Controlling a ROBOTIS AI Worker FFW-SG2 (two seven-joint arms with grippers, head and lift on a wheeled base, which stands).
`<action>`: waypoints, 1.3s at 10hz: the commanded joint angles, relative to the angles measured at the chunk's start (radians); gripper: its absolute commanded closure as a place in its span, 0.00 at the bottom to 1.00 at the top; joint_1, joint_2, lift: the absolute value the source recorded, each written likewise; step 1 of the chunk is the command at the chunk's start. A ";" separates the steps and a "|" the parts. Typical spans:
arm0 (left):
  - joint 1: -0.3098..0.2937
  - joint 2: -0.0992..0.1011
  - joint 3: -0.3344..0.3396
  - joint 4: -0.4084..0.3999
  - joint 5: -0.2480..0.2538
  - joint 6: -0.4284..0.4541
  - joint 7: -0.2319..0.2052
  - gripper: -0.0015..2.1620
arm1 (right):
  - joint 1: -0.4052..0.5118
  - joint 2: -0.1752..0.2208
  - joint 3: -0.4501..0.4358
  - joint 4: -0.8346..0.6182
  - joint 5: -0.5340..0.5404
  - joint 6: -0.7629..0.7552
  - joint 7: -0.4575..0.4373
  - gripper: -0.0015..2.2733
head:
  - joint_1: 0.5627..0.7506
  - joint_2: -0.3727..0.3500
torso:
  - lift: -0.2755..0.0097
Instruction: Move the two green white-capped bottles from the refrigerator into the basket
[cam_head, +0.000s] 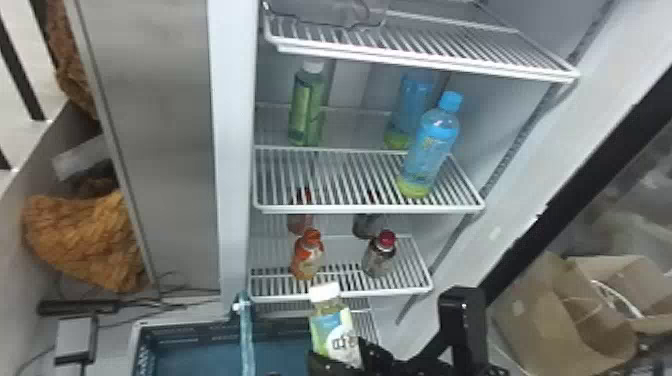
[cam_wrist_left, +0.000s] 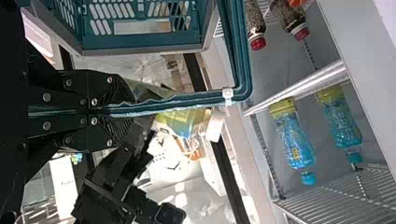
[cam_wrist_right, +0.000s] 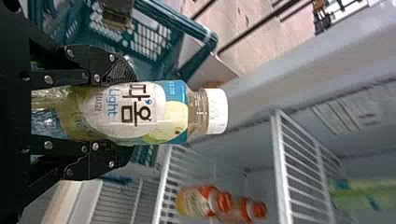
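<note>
Head view: green bottle (cam_head: 331, 327) leans left, white cap (cam_head: 324, 292) uppermost.

Plain white fridge shelf (cam_head: 350, 209), green bottle (cam_head: 306, 112) left, couple blue bottles (cam_head: 431, 145) right, lower shelf (cam_head: 400, 291) with orange bottles (cam_head: 303, 262) plus red-capped ones (cam_head: 377, 261)

Room with 1 stocked refrigerator (cam_head: 232, 100).

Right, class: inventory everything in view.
White wire shelves: at least 4, white, refrigerator
Green white-capped bottles: 2, green, right gripper and second shelf down
Blue-capped plastic bottles: 2, blue, second shelf
Orange-capped bottles: 2, orange, third shelf
Red-capped bottles: 2, dark, third shelf
Plastic basket: 1, teal, before refrigerator
Paper bags: count unclear, brown, far right
Crumpled bundle: 1, orange-brown, far left
Left gripper: 1, black, on basket handle
Right gripper: 1, black, around bottle
</note>
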 joint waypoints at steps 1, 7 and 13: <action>-0.002 0.000 -0.002 0.002 -0.001 0.000 0.000 0.55 | -0.037 -0.011 0.020 0.035 -0.009 0.034 0.010 0.38 | 0.70 0.19 | 0.95; 0.000 0.000 0.004 0.002 -0.001 0.000 0.000 0.55 | -0.160 -0.028 0.088 0.207 -0.025 0.005 0.051 0.26 | 0.70 0.28 | 0.95; 0.005 -0.002 0.008 0.002 -0.001 0.000 0.000 0.55 | -0.135 -0.021 0.072 0.190 -0.009 -0.083 0.068 0.16 | 0.70 0.31 | 0.95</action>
